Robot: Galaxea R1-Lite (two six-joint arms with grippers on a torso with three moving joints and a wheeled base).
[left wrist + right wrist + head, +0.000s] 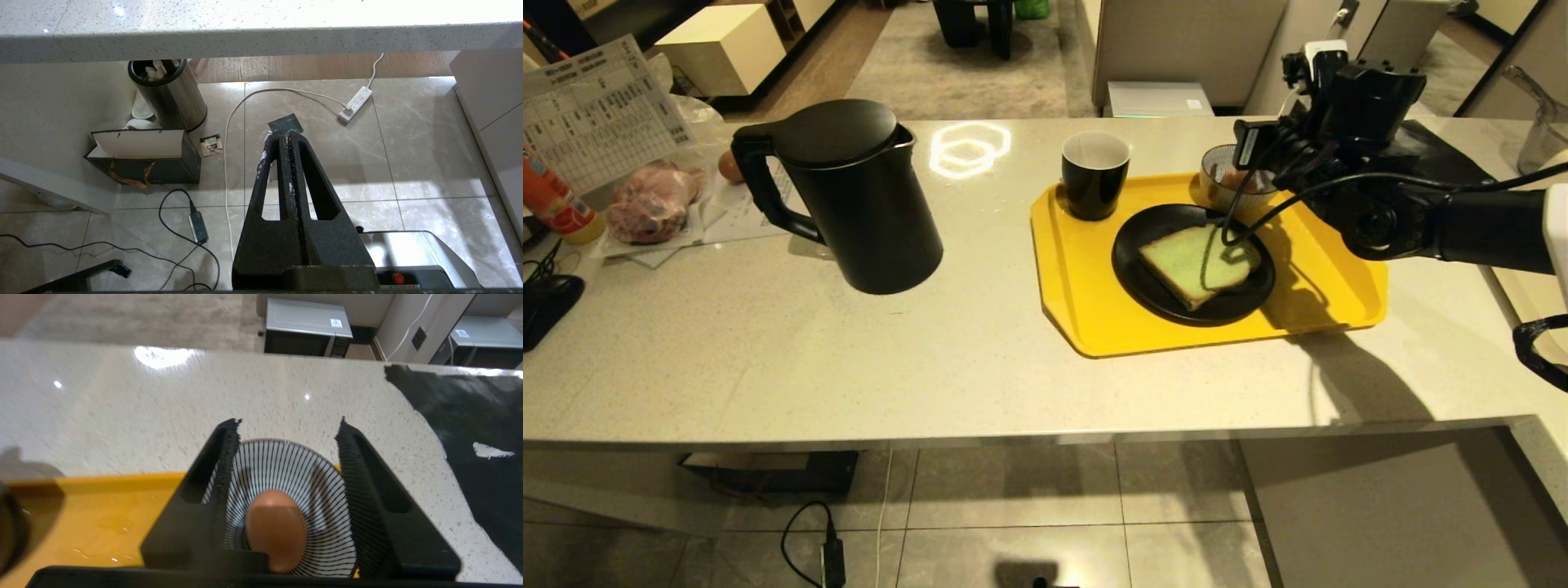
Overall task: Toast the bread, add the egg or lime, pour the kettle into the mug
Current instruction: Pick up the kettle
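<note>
The pinkish-brown egg (276, 528) lies in a small blue-and-white striped bowl (286, 465) at the back right of the yellow tray (1078, 302). My right gripper (287, 422) hovers over that bowl, open, its fingers on either side of the egg and clear of it. The green bread (1199, 265) rests on a black plate (1143, 286) on the tray. At the tray's back left corner stands the black mug (1094, 175). The tall black kettle (858, 196) stands on the counter to the left. My left gripper (282, 136) hangs shut in front of the counter edge.
A darker egg (729, 166), a wrapped packet of meat (654, 200), papers and an orange bottle (556, 204) crowd the counter's left end. A black mat (470, 416) lies right of the tray, with a glass jug (1539, 122) beyond it.
</note>
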